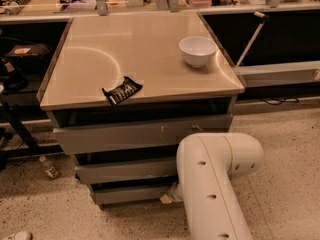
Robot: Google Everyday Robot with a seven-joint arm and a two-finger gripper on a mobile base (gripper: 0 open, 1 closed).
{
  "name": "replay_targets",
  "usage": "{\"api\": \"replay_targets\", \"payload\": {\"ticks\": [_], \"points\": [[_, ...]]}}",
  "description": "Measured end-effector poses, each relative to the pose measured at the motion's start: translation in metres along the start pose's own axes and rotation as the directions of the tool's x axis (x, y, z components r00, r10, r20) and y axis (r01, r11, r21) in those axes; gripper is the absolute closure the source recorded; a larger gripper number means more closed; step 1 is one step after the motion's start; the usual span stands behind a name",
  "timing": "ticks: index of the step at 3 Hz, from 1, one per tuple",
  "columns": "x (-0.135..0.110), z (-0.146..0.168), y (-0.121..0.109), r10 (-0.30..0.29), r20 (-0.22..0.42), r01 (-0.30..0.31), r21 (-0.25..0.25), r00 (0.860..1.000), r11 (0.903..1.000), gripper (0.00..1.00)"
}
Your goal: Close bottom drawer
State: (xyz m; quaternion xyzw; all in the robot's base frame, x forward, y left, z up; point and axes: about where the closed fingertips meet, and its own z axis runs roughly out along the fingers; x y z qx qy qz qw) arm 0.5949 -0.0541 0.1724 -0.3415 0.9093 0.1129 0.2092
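The bottom drawer (127,195) is the narrowest grey front, lowest on the cabinet, with a dark gap above it. Its inside is hidden. My white arm (212,184) reaches down from the lower right to it. The gripper (168,197) sits at the right part of that drawer front, mostly hidden behind the arm's wrist. Above are the middle drawer front (125,171) and the widest top drawer front (140,133).
On the beige cabinet top (145,44) stand a white bowl (198,50) at the right and a black packet (121,90) near the front edge. A small bottle (50,168) lies on the speckled floor at the left. Dark shelving flanks both sides.
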Motion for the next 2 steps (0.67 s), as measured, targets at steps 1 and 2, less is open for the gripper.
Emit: {"api": "replay_targets", "payload": {"ticks": [1,2], "points": [[0.0,0.0,0.0,0.0,0.0,0.0,0.0,1.0,1.0,0.0],[0.0,0.0,0.0,0.0,0.0,0.0,0.0,1.0,1.0,0.0]]}}
